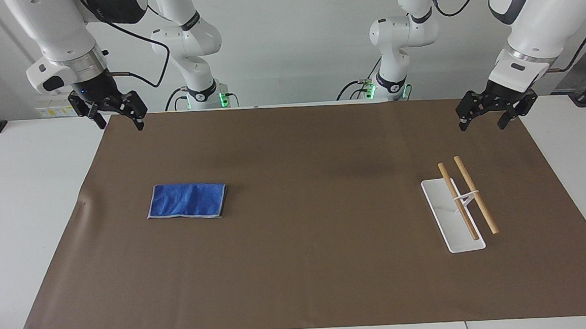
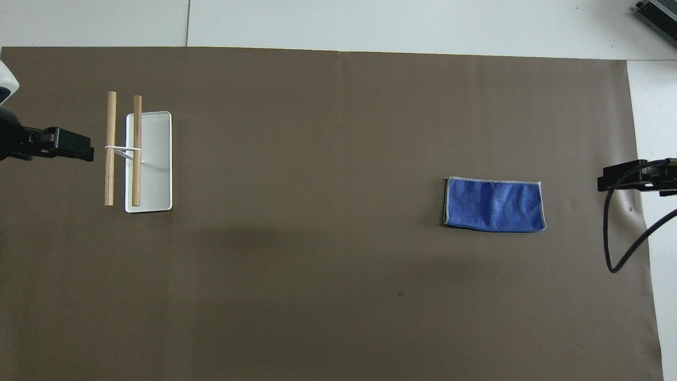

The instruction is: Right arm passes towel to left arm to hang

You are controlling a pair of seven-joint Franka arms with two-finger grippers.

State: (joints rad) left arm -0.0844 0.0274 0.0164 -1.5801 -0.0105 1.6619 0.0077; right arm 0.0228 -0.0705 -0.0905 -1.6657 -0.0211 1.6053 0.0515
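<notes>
right pincer (image 1: 120, 121) raised, towel (image 1: 187, 201) well apart

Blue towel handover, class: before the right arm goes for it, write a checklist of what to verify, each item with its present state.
1. Small folded blue terry towel lies flat on the brown mat, nothing on it: ok.
2. Right pincer open, holding nothing, up over the mat's side edge at the right arm's end: ok.
3. Left pincer open, holding nothing, waiting over the mat's edge at the left arm's end: ok.
4. White-based rack with two wooden bars stands at the left arm's end, bars bare: ok.
5. Towel gripped by the right pincer: not ok, not yet reached.
6. Rack's base fixed to the mat: cannot tell.
</notes>
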